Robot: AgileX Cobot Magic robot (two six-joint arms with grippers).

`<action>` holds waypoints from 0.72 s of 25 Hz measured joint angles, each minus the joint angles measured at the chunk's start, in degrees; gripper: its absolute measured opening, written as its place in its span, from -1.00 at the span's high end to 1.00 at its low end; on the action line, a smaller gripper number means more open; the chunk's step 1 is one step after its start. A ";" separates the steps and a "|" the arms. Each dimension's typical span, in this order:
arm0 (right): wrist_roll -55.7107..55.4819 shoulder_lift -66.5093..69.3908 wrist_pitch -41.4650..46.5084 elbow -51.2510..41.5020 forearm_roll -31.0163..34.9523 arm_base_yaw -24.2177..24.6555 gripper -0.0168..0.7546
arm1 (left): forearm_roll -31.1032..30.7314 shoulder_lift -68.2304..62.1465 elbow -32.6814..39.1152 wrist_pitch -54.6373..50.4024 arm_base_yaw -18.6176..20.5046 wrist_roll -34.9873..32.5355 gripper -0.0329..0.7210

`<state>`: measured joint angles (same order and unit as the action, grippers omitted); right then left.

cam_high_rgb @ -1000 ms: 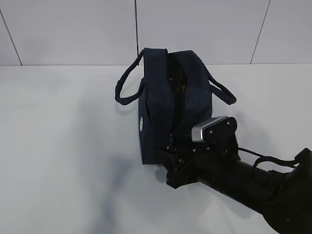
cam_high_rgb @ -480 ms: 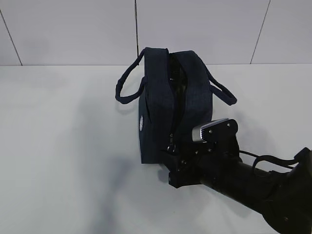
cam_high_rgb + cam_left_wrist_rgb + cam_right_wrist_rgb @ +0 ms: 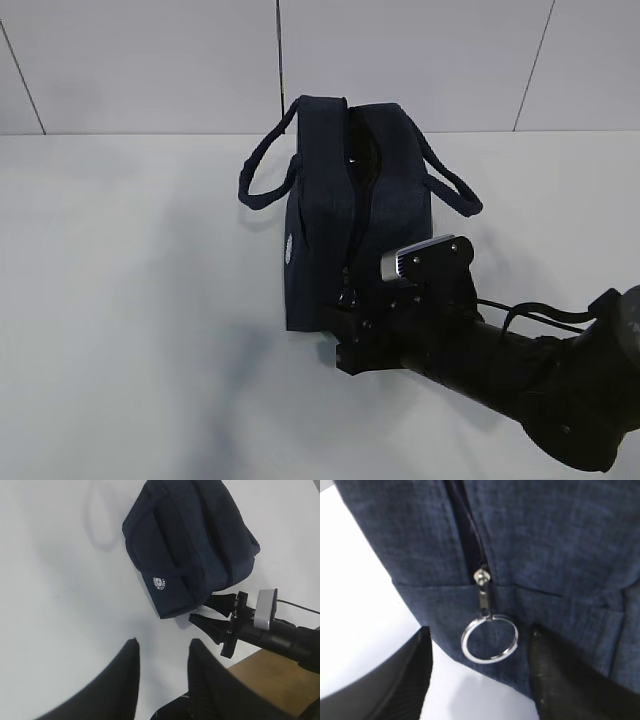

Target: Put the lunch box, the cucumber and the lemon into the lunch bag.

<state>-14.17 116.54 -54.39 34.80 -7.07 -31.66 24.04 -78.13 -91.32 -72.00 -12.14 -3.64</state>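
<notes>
Exterior view: your right arm enters from the lower right corner and stretches low across the white desk [image 3: 120, 300], nearly level, its wrist camera housing on top. The right gripper [image 3: 345, 325] sits at the near end of the lunch bag [image 3: 320, 230], just below the foot of the zipper. Right wrist view: the two fingers [image 3: 395, 680] stand apart, one at either side of the metal ring pull [image 3: 490, 640], which hangs free between them with nothing clamped on it. The slider rests low on the bag's end panel. Left wrist view: your left gripper [image 3: 162, 670] hovers high above the bare desk, well apart from the bag, its fingers parted and empty. The lunch bag stands upright at mid-desk, handles drooping to both sides, white logo [image 3: 160, 583] on its near corner. You cannot tell from these views what lies inside the dark top opening
</notes>
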 joint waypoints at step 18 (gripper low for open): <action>0.00 0.13 0.33 0.03 0.13 -0.16 0.11 | 0.00 0.00 0.00 0.00 0.00 0.04 0.29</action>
<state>-14.17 116.67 -54.05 34.83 -6.94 -31.82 24.04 -78.13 -91.32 -72.00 -12.14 -3.60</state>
